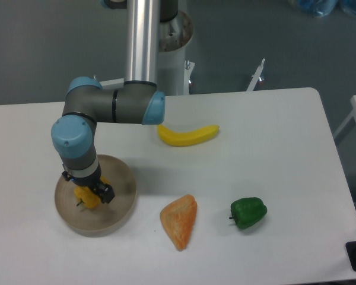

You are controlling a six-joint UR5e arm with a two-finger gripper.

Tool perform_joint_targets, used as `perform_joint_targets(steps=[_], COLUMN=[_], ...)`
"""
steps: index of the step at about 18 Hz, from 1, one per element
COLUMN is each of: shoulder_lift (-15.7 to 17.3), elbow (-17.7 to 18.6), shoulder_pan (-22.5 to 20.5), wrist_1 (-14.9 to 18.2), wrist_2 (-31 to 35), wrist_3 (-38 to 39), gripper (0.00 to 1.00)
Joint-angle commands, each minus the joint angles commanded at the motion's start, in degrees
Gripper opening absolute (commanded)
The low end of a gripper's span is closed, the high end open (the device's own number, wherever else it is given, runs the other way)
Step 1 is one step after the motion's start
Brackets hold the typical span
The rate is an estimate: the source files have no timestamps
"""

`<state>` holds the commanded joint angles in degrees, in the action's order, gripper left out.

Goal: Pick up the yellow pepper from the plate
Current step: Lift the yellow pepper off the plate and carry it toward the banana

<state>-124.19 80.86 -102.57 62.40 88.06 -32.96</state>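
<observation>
We're looking down on the white table [273,130] w/ the arm reaching over its left side. The gripper [89,193] is sitting low over the plate [115,217], right on the yellow pepper [83,198]. The wrist is covering most of the pepper, so we're only seeing bits of yellow poking out below and to the left of the black fingers, plus the short dark stem sticking out toward the left. The pepper is showing inside the plate's outline, in its left half, not near the rim on the right.

Gripper state: we can't tell for sure. The fingers are appearing to sit on either side of the pepper, but the arm is blocking the contact pts, so closed vs. just straddling isn't readable from this view. We also can't tell whether the pepper is resting on the dish or raised off it.

Other items, all well apart from the plate: the banana [187,135] is lying near the table's middle, back from the plate; the orange wedge piece [180,221] is sitting to the right of the plate near the front edge; the green pepper [248,212] is further right of that.
</observation>
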Motion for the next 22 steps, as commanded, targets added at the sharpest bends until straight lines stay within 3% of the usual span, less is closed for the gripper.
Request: perform_joint_targets(steps=[4,7,11,13,16,20,22], shoulder_lift=[2.5,6.8,11.6,14.1,14.4,13.3,11.0], elbow=[-0.8,-0.7,-0.9,-1.1,-2.5,-3.9,-6.2], shoulder_pan=[-0.6,-2.9,-10.1,-14.9,-21.1,-27.6,-30.1], wrist_1=[0.4,1.2,5.8,10.9,11.9,12.2,16.1], wrist_2=[0.1,0.1,-0.2,-0.3,-1.8,-4.0,-3.6], wrist_3=[-0.9,-1.1,-6.1,-11.7,-13.9,-26.5,-36.1], gripper=[0.00,0.00,0.00,0.00,0.00,0.00,0.01])
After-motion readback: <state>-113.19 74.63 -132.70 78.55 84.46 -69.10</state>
